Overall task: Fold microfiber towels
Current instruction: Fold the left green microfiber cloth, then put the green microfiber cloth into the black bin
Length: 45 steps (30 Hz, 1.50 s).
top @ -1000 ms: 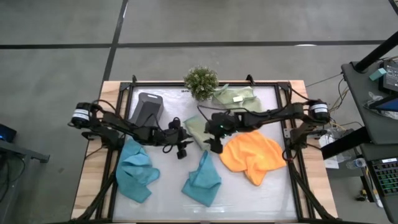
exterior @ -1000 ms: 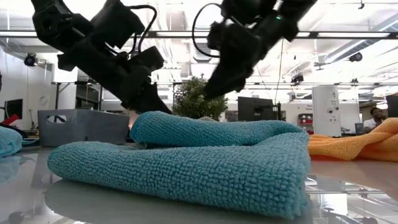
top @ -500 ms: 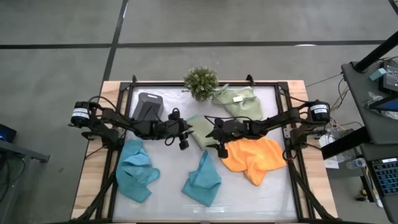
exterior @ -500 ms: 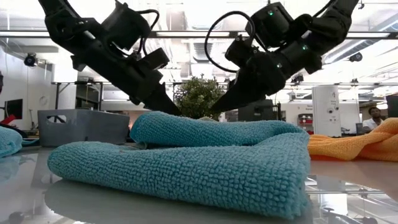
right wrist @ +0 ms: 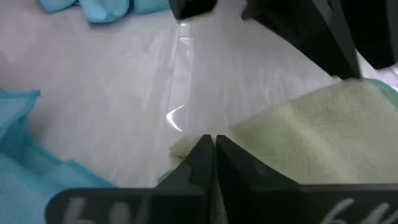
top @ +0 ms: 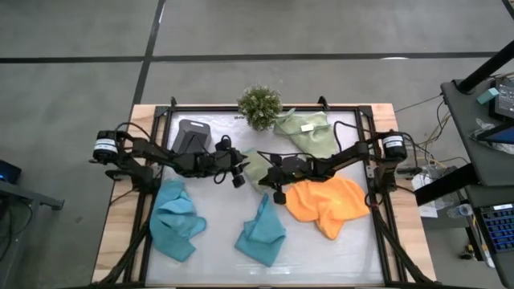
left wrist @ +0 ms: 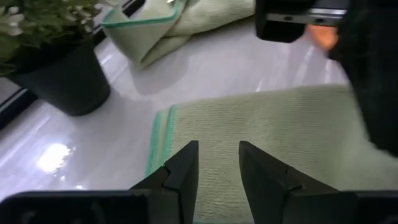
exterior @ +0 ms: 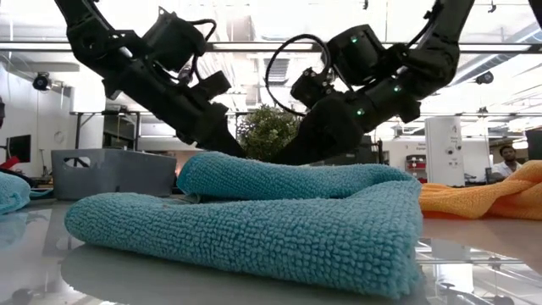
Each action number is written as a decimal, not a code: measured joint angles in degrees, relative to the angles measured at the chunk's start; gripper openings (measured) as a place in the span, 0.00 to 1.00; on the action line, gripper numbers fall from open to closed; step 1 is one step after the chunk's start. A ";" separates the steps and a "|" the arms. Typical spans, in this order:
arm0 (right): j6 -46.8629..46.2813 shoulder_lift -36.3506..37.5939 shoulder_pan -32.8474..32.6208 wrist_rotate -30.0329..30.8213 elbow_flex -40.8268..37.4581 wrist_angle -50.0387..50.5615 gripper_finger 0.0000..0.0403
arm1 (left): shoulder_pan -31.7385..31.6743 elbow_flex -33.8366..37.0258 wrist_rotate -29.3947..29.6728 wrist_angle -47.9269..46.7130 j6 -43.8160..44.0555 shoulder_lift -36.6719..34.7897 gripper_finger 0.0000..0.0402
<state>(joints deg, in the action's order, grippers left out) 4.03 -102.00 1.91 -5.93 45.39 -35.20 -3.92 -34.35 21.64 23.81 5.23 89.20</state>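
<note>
The table [top: 353, 257] is seen w/ five towels spread on it. Largest by spread: orange towel [top: 325, 205] on the right; two teal towels at the front, one at left [top: 178, 218], one at centre [top: 263, 233]; a sage towel w/ white tag [top: 307, 131] at the rear, by the plant [top: 259, 105]; a grey tray [top: 189, 141] at rear left.

The sage towel [top: 255, 168] being worked lies flat at mid-table, between both arms. It is approached from both sides: left gripper [top: 237, 172] at its left edge, right gripper [top: 279, 194] at its front-right corner. The right arm is nearer, down at its corner; the left still hovers over its own edge.

In the right wrist view the right gripper [right wrist: 213, 148] is seen w/ fingers pressed together at the towel's [right wrist: 298, 137] corner; it cannot be told whether cloth is pinched. In the left wrist view the left gripper [left wrist: 217, 163] stands narrowly parted over the towel [left wrist: 267, 134], its green-trimmed edge just beside the tips; nothing is held.

The towel's long axis can't be told.

No brand or writing is legible; the tag's text is too small.
</note>
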 joint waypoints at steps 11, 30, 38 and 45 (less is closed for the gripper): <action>0.43 -5.70 -0.14 -5.94 6.77 9.28 0.02 | -1.91 -0.04 5.22 2.71 0.46 7.14 0.25; 0.88 -0.49 -0.81 -9.43 7.47 13.76 0.02 | -3.13 -0.02 5.75 2.50 -0.04 6.08 0.25; -5.71 8.53 -0.96 -9.09 7.49 24.78 0.02 | -2.28 -0.14 -0.08 2.78 0.34 -0.48 0.25; -16.52 16.84 -1.57 -4.99 7.47 36.59 0.02 | 2.00 -0.07 -0.54 2.74 3.64 -8.06 0.25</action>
<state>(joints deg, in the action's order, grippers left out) -12.49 -85.16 0.34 -10.92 52.86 1.39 -1.92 -34.41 21.10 26.55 8.87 81.14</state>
